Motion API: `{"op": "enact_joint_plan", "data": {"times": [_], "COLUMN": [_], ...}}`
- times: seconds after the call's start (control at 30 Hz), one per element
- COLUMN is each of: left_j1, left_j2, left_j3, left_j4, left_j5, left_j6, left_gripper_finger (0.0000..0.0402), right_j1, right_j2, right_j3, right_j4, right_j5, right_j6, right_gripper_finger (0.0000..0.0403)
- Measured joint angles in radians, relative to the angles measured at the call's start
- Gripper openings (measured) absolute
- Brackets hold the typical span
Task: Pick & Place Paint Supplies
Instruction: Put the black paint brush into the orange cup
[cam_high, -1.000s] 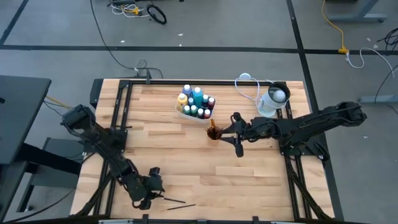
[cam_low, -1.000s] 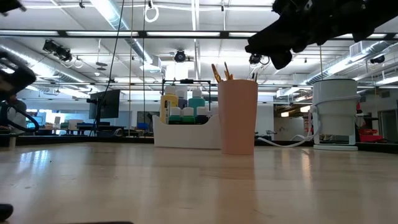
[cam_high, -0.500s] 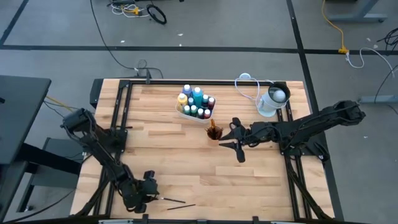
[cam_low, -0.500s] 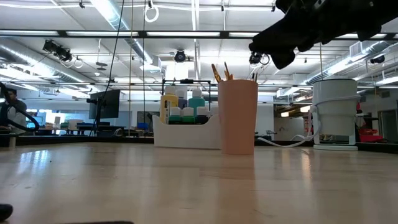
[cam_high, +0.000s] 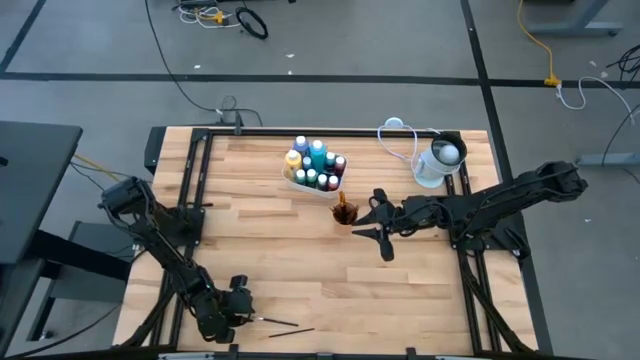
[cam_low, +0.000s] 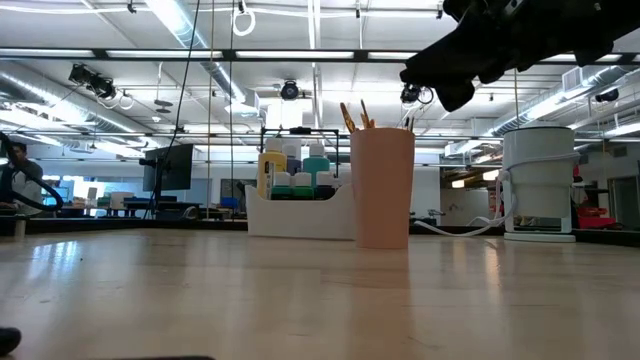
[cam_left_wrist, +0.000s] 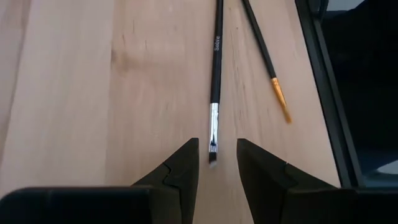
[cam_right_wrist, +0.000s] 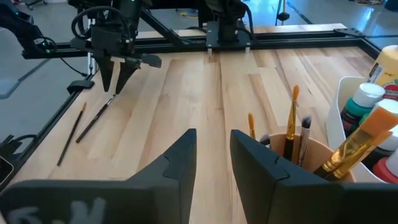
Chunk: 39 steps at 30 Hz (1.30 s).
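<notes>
Two thin dark-handled brushes lie flat on the table near its near edge: one with a silver ferrule (cam_left_wrist: 216, 74) and one with an orange tip (cam_left_wrist: 267, 59); both also show in the high view (cam_high: 278, 322). My left gripper (cam_left_wrist: 216, 146) is open and low over the table, a finger on either side of the first brush's bristle end, touching nothing that I can see. My right gripper (cam_high: 378, 222) is open and empty, raised just right of a tan cup (cam_high: 343, 212) that holds several brushes (cam_right_wrist: 292, 121). Small white-capped bottles (cam_high: 315, 165) stand in a white tray (cam_low: 300, 215).
A white-and-grey round container (cam_high: 437, 160) with a cable stands at the far right. The black table frame (cam_left_wrist: 323, 81) runs close beside the two lying brushes. Bare wood lies between the cup and the near edge.
My left gripper has gone down and a little toward the table's near-left corner, to the bristle end of the lying brush. The brushes have stayed where they were.
</notes>
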Motion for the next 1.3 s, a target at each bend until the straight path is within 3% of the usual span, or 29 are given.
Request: {"op": "enact_joint_plan", "data": {"times": [0.3,0.63,0.97,1.17,1.3], "left_j1": [-0.006,-0.038,-0.067,-0.065,-0.043], "left_j2": [0.0,0.092,0.094,0.101,0.103], "left_j3": [0.0,0.004,0.004,0.086,0.184], "left_j4": [-0.003,0.038,0.014,-0.096,-0.256], "left_j5": [-0.015,-0.041,-0.059,-0.127,-0.236], "left_j6": [0.001,0.022,0.156,0.428,0.615], "left_gripper_finger": [0.0116,0.0113,0.001,0.0005,0.0005], "right_j1": [0.0,0.0,0.0,0.0,0.021], "right_j2": [0.0,0.0,0.0,0.0,0.0], "right_j3": [0.0,0.001,0.001,0.001,0.002], "right_j4": [0.0,0.0,0.0,0.084,0.204], "right_j5": [0.0,-0.001,-0.003,-0.122,-0.182], "right_j6": [0.0,0.0,0.0,0.01,0.03], "right_gripper_finger": [0.01,0.01,0.01,0.01,0.01]}}
